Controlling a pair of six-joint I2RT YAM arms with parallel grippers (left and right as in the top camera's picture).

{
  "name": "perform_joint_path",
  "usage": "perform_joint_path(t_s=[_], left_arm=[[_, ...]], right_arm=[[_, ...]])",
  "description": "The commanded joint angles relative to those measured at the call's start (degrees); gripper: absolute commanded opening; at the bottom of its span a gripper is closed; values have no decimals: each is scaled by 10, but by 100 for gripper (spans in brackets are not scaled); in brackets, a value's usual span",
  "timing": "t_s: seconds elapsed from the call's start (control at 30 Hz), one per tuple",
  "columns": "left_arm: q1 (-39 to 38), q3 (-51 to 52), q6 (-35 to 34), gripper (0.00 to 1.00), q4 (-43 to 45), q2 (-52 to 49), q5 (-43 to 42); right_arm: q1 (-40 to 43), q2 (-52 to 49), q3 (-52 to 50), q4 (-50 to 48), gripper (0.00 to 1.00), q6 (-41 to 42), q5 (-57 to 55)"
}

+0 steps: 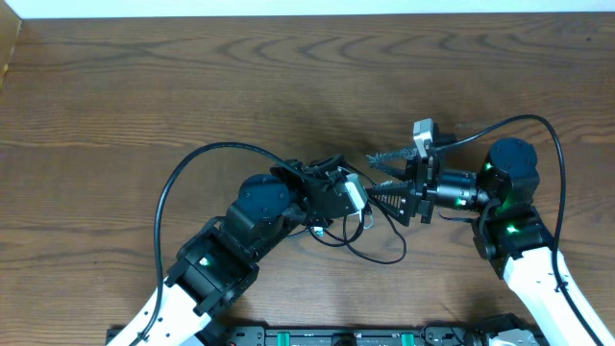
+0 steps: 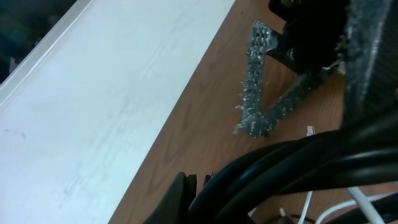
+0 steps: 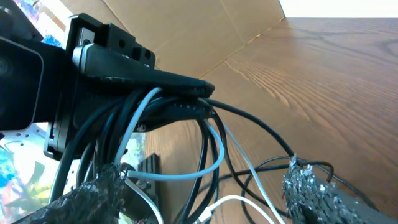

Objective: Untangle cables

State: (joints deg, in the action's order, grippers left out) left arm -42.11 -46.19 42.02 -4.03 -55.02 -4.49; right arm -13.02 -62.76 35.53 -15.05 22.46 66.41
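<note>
Two robot arms meet over a tangle of cables [image 3: 102, 134] near the middle of a wooden table [image 1: 192, 86]. The left arm reaches in from 7 o'clock and the right arm from 5 o'clock. The left gripper [image 3: 202, 96] is clamped tight on the bundle, which is mostly black with one pale strand. The right wrist camera shows the cords bunched at its fingertips and spilling downward from there. At 3 o'clock of it, almost nose to nose, the right gripper [image 1: 371, 177] faces 9 o'clock. Its padded fingers [image 2: 252, 81] are spread wide in a V, gripping nothing, with several strands running through the gap. Seen from overhead, loose black loops trail from the left gripper toward 5 o'clock and hang in the air just below the right gripper.
</note>
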Motion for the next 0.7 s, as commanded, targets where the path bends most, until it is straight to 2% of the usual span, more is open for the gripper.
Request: perform_joint_path(t_s=[0.0, 0.1, 0.33, 0.4, 0.43, 0.47, 0.67], left_arm=[[3, -3, -5, 8, 7, 0, 45], [3, -3, -8, 8, 7, 1, 71], [3, -3, -14, 8, 7, 0, 71], [3, -3, -14, 8, 7, 0, 71], [3, -3, -14, 8, 7, 0, 70], [3, -3, -14, 8, 7, 0, 68], [3, -3, -23, 8, 0, 0, 64]], right_arm=[[-10, 1, 3, 5, 81, -16, 42], [-10, 1, 3, 10, 81, -17, 43], [-10, 1, 3, 12, 78, -18, 49], [-10, 1, 3, 11, 80, -18, 51], [-10, 1, 3, 10, 85, -18, 51], [-10, 1, 3, 7, 86, -18, 51], [-10, 1, 3, -27, 86, -17, 51]])
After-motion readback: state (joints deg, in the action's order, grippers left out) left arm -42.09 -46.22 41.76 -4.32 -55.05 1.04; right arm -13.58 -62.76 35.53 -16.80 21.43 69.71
